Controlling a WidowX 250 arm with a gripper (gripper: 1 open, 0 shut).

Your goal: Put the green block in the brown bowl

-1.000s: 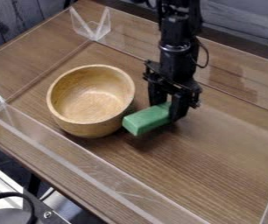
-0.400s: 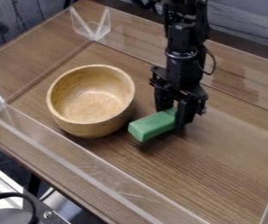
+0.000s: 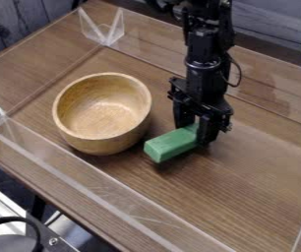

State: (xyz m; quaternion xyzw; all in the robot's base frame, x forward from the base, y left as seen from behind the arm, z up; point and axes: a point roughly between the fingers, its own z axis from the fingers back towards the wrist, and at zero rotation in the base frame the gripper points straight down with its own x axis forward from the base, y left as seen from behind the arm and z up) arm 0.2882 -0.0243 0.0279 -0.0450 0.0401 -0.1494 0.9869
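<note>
The green block (image 3: 169, 147) lies on the wooden table just right of the brown bowl (image 3: 59, 110), with its left end near the bowl's side. My gripper (image 3: 205, 133) points straight down over the block's right end. Its dark fingers are shut on that end, and the block looks low, at or just above the table. The round, light wooden bowl stands upright with nothing in it.
Clear plastic walls (image 3: 61, 167) fence the wooden table along the front and left. A clear corner piece (image 3: 107, 30) stands at the back left. A black cable (image 3: 9, 234) loops outside the front left corner.
Gripper and green block have shifted together slightly to the right and toward the front, away from the bowl. Over the last half second they moved only slightly.
</note>
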